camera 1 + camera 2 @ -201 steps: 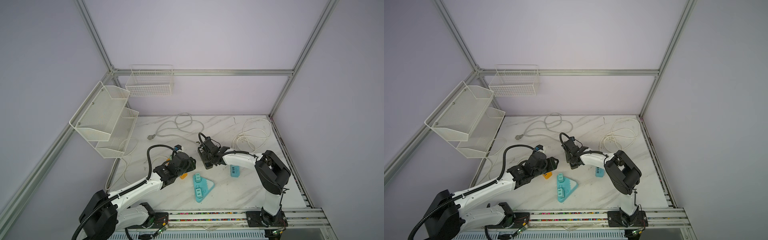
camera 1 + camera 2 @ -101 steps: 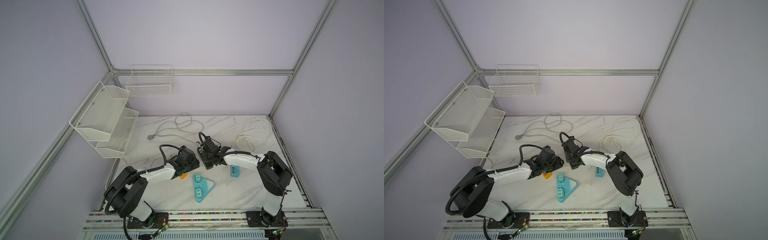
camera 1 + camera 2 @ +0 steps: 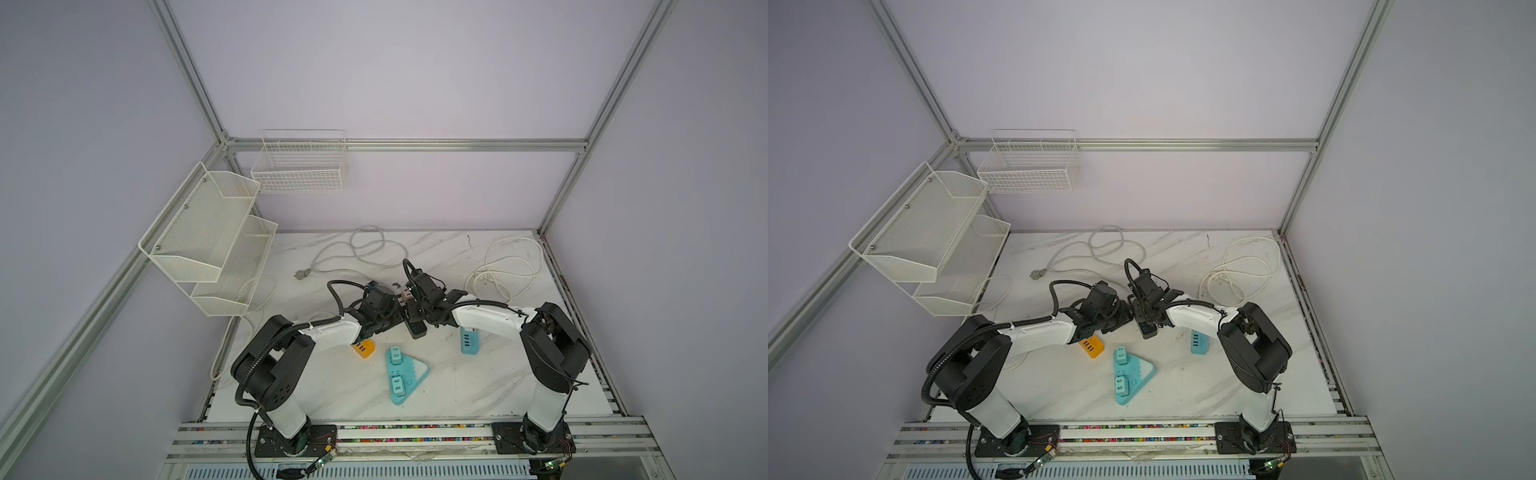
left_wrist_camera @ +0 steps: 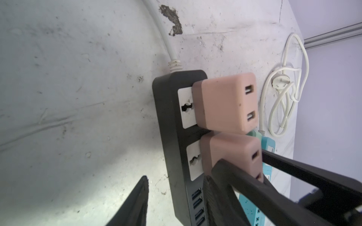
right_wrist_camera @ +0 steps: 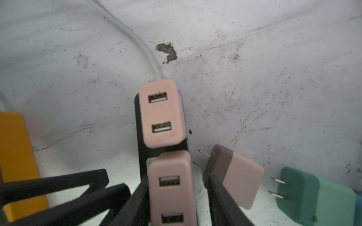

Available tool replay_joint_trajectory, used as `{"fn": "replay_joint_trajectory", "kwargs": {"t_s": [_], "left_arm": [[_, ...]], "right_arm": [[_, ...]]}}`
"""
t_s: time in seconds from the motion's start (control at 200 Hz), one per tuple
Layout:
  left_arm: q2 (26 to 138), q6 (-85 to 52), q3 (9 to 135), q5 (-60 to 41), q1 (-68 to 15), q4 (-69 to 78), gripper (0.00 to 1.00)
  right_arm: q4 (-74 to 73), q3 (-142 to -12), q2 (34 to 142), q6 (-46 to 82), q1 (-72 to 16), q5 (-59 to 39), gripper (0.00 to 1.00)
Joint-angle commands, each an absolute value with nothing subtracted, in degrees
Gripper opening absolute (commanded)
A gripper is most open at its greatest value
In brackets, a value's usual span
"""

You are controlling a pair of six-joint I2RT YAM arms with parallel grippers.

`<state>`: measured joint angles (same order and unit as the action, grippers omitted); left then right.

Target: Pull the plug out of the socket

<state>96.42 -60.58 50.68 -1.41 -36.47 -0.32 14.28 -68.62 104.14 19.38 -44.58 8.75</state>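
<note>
**Astride the next plug, grip not yet made**

My right claw [image 5: 176, 187] stands open astride the near pink plug [image 5: 169, 168]. One finger looks to lie against its side, and the other stands clear, with worktop [image 5: 274, 78] showing in the gap. That plug sits fully home in the black socket strip [image 5: 140, 117], and the far pink plug [image 5: 162, 113] is seated just beyond it, toward the cord end.

My left claw [image 4: 176, 187] is open too, with a finger on either side of the strip's USB end and a gap on the outer side. Nothing pins the strip down.

Beside the strip, a loose pink plug [image 5: 241, 182] and a green plug [image 5: 299, 195] lie on the worktop with their prongs bare. I judge the job part done, with two plugs left.

Next I would close the left claw on the strip to hold it flat. Then I would close the right claw squarely on the near plug's sides and draw it straight out along its prongs. If I rock it, or pull before the strip is held, I expect the whole strip to lift with it.
</note>
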Motion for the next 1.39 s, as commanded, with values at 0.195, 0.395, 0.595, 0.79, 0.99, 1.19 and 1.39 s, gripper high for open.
{"fn": "replay_joint_trajectory", "kwargs": {"t_s": [0.195,0.395,0.595,0.79,0.99,1.19,1.39], "left_arm": [[100.6,-60.7,59.3,-2.8,-35.6,1.0,0.44],[102.1,-61.2,58.8,-4.6,-35.3,2.5,0.43],[103.4,-60.9,59.3,-6.5,-35.2,2.2,0.41],[104.2,-61.5,57.3,-7.6,-35.2,3.2,0.37],[103.1,-61.9,53.3,-6.4,-35.2,2.6,0.34],[103.4,-62.2,51.5,-6.7,-35.2,2.6,0.32],[102.2,-62.5,49.6,-5.0,-35.3,2.7,0.31]], "right_arm": [[15.1,-70.0,104.3,17.2,-44.1,7.1,0.48],[15.2,-70.4,105.3,17.0,-44.0,6.8,0.47],[15.5,-70.6,105.9,16.9,-43.9,6.8,0.45],[17.3,-72.0,107.7,16.7,-43.9,6.7,0.44],[17.9,-72.8,108.9,16.3,-43.9,6.1,0.41],[18.6,-73.4,108.9,15.8,-44.0,6.1,0.38],[19.2,-73.5,108.0,15.3,-43.9,6.4,0.33]]}}
